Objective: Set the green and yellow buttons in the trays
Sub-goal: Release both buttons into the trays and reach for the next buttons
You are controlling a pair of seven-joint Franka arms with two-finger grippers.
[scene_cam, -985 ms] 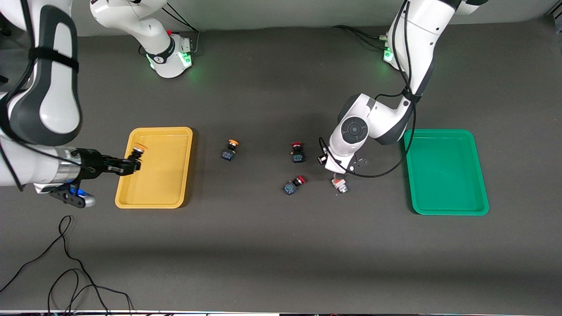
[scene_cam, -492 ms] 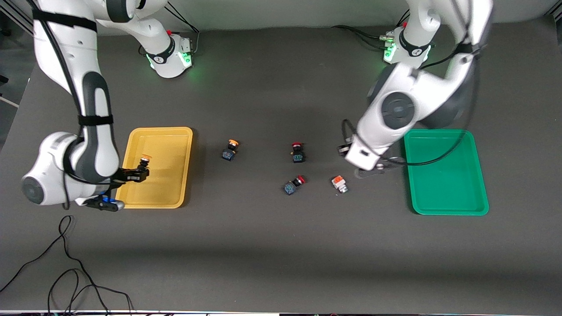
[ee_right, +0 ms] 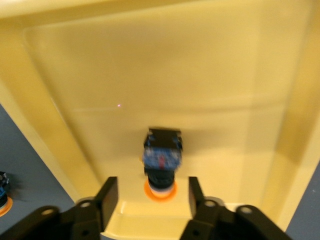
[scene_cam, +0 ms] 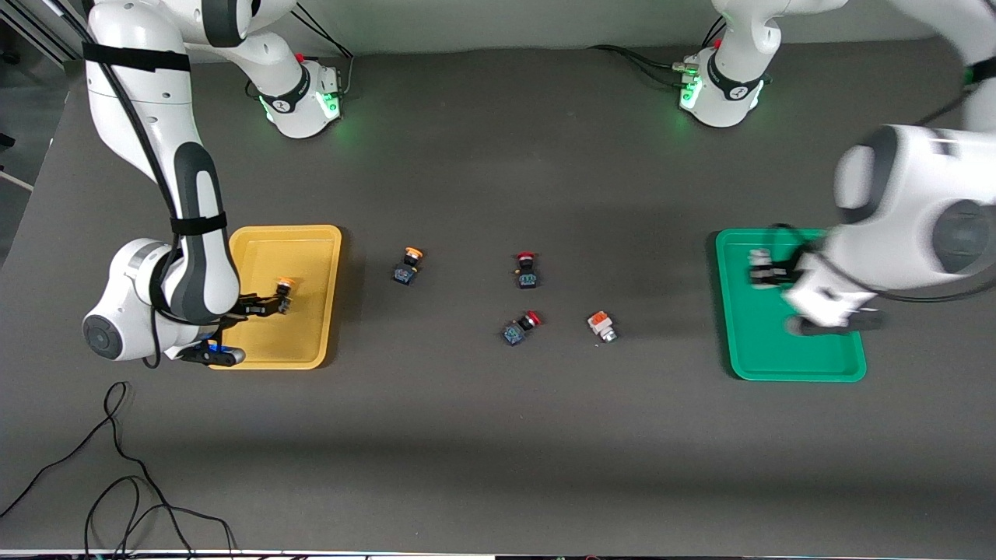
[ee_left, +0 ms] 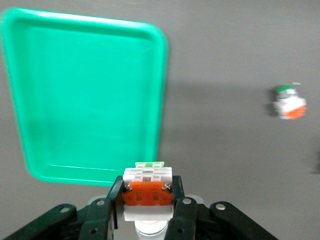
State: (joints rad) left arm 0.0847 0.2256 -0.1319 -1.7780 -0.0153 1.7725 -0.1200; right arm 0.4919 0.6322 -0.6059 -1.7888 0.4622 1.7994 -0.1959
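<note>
The right gripper (ee_right: 150, 197) has just spread its fingers, dropping a yellow button (ee_right: 162, 160) into the yellow tray (scene_cam: 311, 241), while the left gripper (ee_left: 148, 210) carries a clamped white-grey button (ee_left: 147, 187) over the green tray (scene_cam: 778, 365).

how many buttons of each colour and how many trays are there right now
orange-yellow capped buttons: 2, one between the right gripper fingers in the yellow tray, one on the table
red capped buttons: 2
white-grey buttons with orange block: 2, one in the left gripper over the green tray, one on the table
trays: 2
total: 8
</note>
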